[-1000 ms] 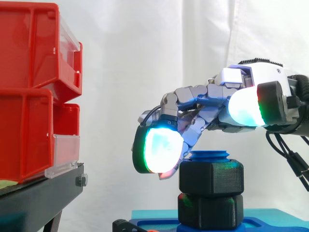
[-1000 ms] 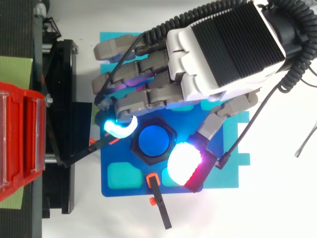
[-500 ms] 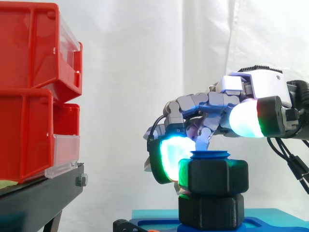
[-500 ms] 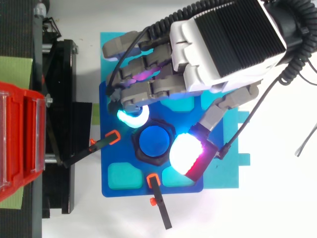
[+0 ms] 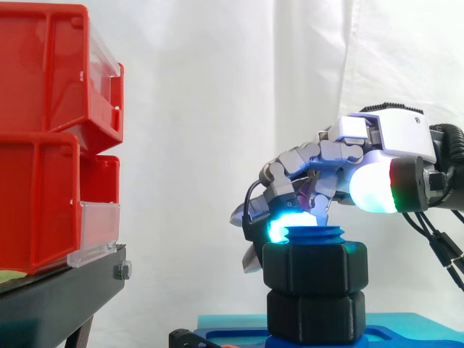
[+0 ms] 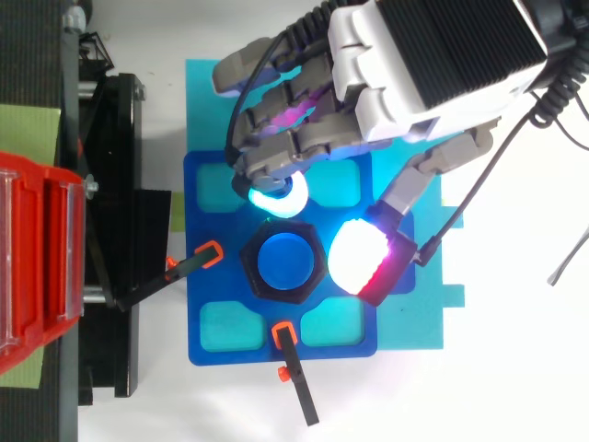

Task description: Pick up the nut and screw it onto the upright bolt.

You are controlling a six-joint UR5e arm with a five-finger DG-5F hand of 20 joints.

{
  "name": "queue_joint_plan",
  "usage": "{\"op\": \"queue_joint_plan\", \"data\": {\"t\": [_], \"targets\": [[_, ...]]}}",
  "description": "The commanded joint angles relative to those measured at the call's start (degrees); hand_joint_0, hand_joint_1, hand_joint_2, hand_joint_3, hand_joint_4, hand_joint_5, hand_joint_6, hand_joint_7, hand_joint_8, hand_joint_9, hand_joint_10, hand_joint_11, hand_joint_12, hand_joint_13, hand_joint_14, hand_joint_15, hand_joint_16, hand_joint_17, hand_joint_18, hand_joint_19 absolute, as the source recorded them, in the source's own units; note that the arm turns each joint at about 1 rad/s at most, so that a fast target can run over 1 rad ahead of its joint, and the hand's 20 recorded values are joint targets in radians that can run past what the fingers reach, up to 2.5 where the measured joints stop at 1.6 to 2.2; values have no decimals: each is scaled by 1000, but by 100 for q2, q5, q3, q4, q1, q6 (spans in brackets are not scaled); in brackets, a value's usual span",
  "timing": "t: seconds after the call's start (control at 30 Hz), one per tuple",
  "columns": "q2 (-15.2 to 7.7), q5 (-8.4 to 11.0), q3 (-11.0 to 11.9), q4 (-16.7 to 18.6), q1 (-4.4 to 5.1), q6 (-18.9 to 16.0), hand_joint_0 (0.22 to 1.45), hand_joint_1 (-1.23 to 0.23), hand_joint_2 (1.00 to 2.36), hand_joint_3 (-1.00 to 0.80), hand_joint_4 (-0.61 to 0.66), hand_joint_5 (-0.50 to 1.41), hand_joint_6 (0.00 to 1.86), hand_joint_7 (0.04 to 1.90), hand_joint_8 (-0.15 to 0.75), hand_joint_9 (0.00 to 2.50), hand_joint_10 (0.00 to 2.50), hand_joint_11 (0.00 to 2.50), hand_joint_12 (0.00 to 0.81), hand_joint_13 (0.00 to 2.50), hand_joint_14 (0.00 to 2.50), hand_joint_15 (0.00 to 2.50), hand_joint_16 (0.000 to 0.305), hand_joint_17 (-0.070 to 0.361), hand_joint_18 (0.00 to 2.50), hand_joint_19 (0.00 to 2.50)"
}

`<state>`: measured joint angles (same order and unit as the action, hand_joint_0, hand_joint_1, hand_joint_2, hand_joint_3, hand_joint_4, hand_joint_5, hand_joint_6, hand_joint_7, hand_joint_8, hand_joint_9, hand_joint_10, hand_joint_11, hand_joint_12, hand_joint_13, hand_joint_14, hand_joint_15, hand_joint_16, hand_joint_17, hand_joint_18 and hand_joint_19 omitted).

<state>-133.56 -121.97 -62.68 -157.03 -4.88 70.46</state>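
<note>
Nearest us, the blue plate w/ its orange-tipped clamps; then the thumb pad, glowing white, riding above & to the right of the nut, not on it; nut's sitting on the upright bolt, a bit of blue thread poking out the top, so pick-up looks done & we're in the screwing-on step; robot hand arched over it, fingers curled, gripping nothing as far as I can see; cyan fingertip tucked just behind the nut's far edge; next move, I reckon: drop lower, get thumb & fingertips onto opposite flats, then twist; farther off, red bins on the black stand, white curtain at the back; can't tell if that fingertip touches the nut, nor whether the lower black hex is a 2nd nut or the bolt's base.
</note>
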Motion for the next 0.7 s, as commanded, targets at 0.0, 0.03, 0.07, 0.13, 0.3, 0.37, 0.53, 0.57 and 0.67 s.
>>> {"op": "queue_joint_plan", "data": {"t": [0.0, 0.03, 0.07, 0.13, 0.3, 0.37, 0.53, 0.57, 0.67], "targets": [[6, -55, -7, 23, -39, -6, 545, -350, 1000, -500, 111, 74, 595, 1267, 210, 1230, 0, 0, 151, 881, 0, 0, 5, 11, 509, 0], [6, -82, 1, 32, -57, -6, 545, -352, 1000, -500, 116, 76, 593, 1275, 207, 1245, 0, 0, 144, 891, 0, 0, 5, 11, 515, 0], [6, -90, 1, 32, -66, -6, 544, -354, 1000, -500, 116, 76, 593, 1276, 208, 1251, 0, 0, 145, 894, 0, 0, 5, 11, 519, 0], [6, -117, 28, 40, -75, -6, 545, -352, 1000, -500, 114, 76, 593, 1281, 208, 1273, 0, 0, 146, 905, 0, 0, 4, 10, 536, 0], [6, -196, 203, -39, -110, -15, 536, -332, 1000, -500, 95, 57, 503, 1396, 240, 1192, 0, 0, 172, 848, 0, 0, 8, 17, 467, 0], [6, -222, 300, -135, -127, -15, 532, -320, 1000, -500, 114, 28, 506, 1347, 239, 1137, 0, 0, 184, 814, 0, 0, 10, 22, 441, 0], [6, -213, 441, -267, -92, -15, 526, -307, 1000, -500, 233, -26, 505, 1149, 243, 990, 0, 0, 219, 768, 0, 0, 19, 42, 422, 0], [-3, -213, 441, -250, -92, -15, 525, -307, 1000, -500, 243, -29, 505, 1139, 246, 978, 0, 0, 221, 767, 0, 0, 19, 44, 421, 0], [-3, -90, 309, -30, -13, -15, 523, -304, 1000, -500, 262, -51, 504, 1071, 247, 932, 0, 0, 231, 744, 0, 0, 21, 48, 410, 0]]}}
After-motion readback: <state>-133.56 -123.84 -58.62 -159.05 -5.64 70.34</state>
